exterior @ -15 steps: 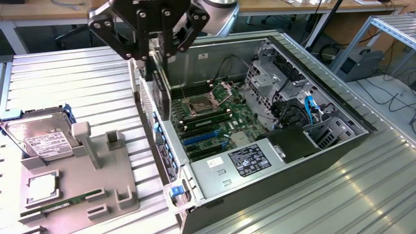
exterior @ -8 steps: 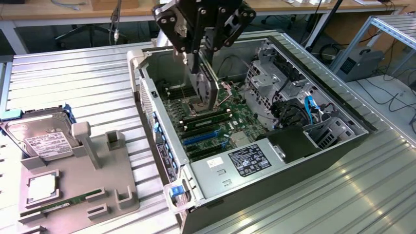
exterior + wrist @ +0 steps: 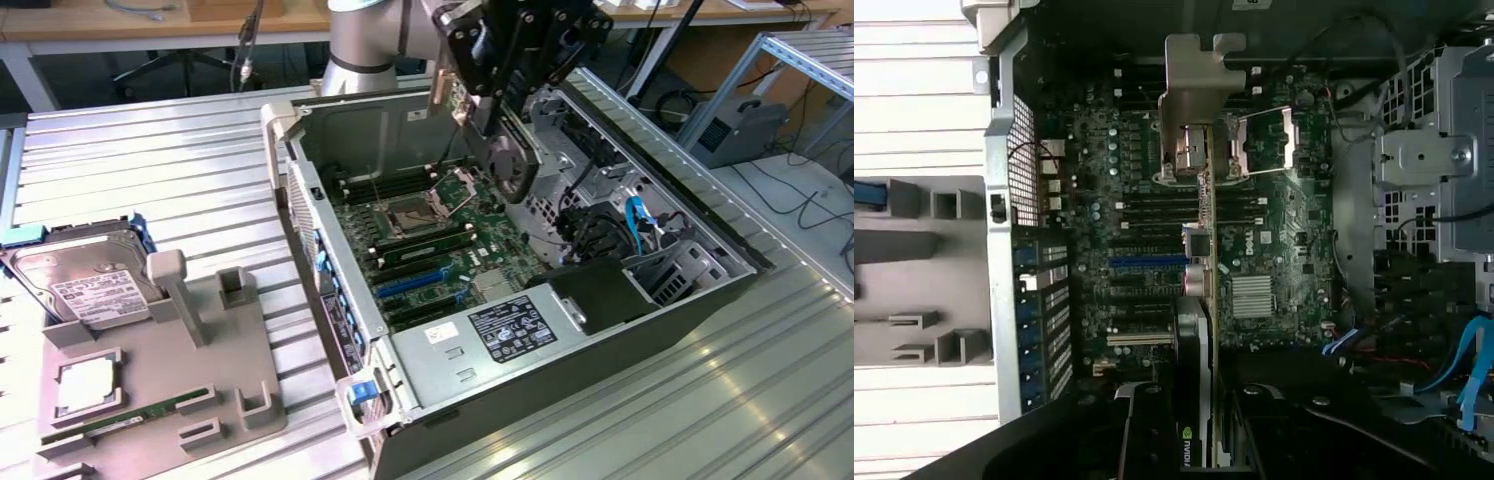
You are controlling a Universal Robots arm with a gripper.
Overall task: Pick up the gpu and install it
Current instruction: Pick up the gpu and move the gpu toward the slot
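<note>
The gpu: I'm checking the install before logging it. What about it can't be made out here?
- Exterior view: where the gripper grips the gpu is hidden by the gripper's own body.
- Wrist view: the gpu is edge-on, so its faces are hidden, and it covers the motherboard strip behind it.
- Both views: its height above the motherboard cannot be judged.

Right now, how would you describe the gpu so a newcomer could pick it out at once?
Find the open computer case on the ribbed metal table. Above its motherboard, the tool grips the gpu, hanging on edge. It is the dark card with a round fan and silver bracket, unlike the hard drive and green memory stick lying on the grey tray.
</note>
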